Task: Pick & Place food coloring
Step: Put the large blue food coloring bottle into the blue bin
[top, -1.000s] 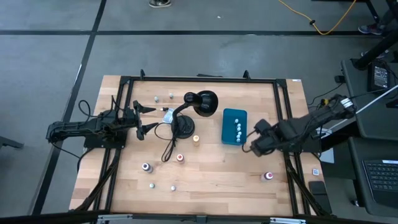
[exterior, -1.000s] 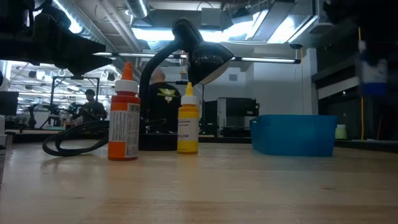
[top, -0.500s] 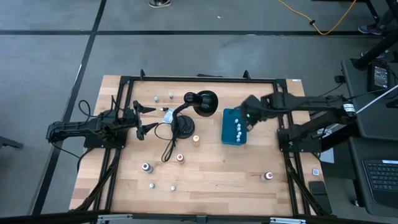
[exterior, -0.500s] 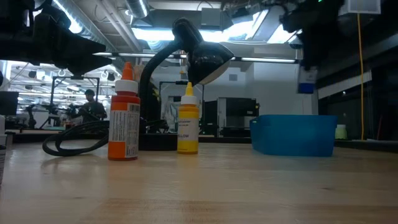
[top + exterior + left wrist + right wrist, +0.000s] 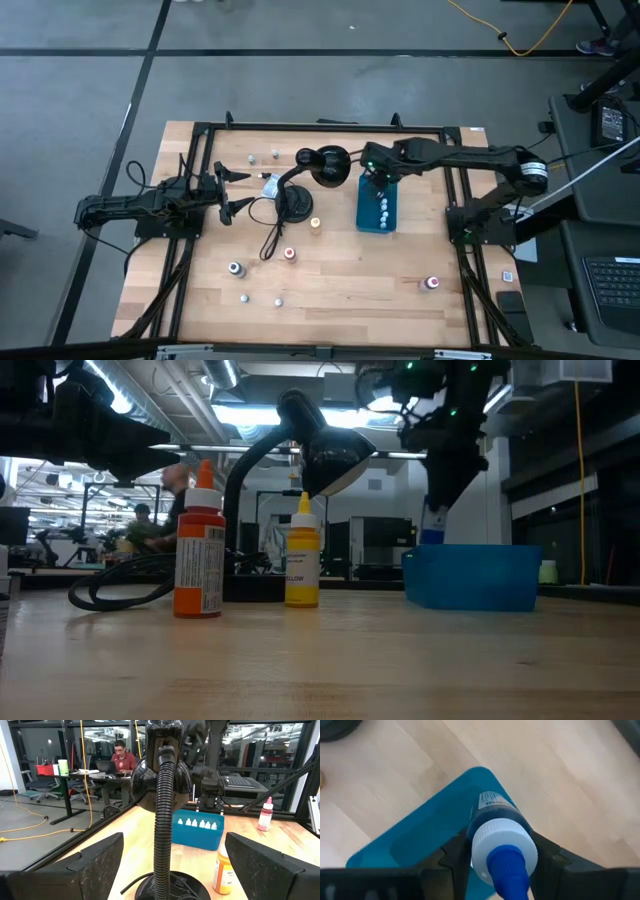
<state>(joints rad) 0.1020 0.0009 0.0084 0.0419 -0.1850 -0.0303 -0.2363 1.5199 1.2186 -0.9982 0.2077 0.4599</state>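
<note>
Right claw [image 5: 495,870] grasping a blue food coloring bottle [image 5: 502,840] above the teal box's [image 5: 377,202] far end. Releasing off-centre could drop it onto the table [image 5: 350,270] or topple bottles inside.

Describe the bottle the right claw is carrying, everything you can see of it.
The small dropper bottle of dark blue food coloring has a clear plastic body, a printed label near its base, a white ribbed collar and a blue pointed tip. The right claw is shut on it, fingers pressing opposite sides just below the collar. It hangs above the far end of the teal rectangular plastic box, base pointing down toward it, not yet resting inside.
</note>
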